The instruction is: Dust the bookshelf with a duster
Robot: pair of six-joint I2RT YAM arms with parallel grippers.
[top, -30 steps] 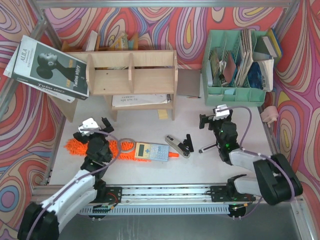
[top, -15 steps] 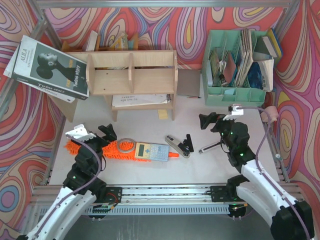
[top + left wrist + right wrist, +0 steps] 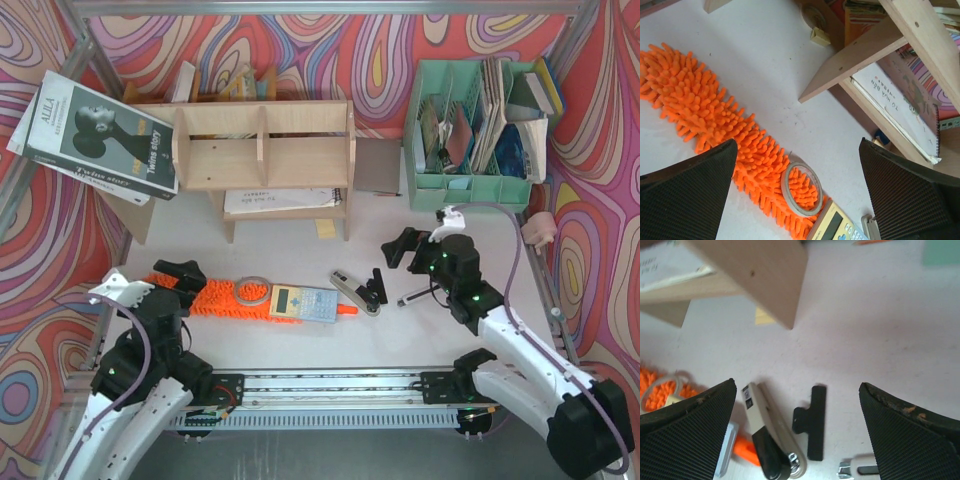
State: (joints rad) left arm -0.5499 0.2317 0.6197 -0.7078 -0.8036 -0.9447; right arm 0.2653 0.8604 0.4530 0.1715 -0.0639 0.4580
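The bookshelf [image 3: 265, 150] stands at the back left, a plywood unit on legs; its leg and lower board [image 3: 880, 45] show in the left wrist view, and a leg [image 3: 755, 275] in the right wrist view. The orange duster [image 3: 215, 295] lies flat on the table in front of it, fluffy head [image 3: 715, 115] to the left. A calculator [image 3: 305, 302] lies across its handle end, whose orange tip [image 3: 745, 450] pokes out. A tape ring [image 3: 801, 187] rests on the head. My left gripper [image 3: 175, 282] hangs open above the head's left end. My right gripper [image 3: 405, 255] is open above a stapler and clip.
A stapler [image 3: 770, 440] and a black binder clip [image 3: 812, 422] lie right of the calculator. A mint-green file organiser [image 3: 480, 130] stands back right. A book [image 3: 95, 135] leans on the shelf's left side. A spiral notebook [image 3: 280, 200] sits under the shelf.
My left arm has drawn back toward the near left corner, its gripper now over the duster's left end. My right gripper has swung slightly left. Both stayed open; nothing on the table moved.
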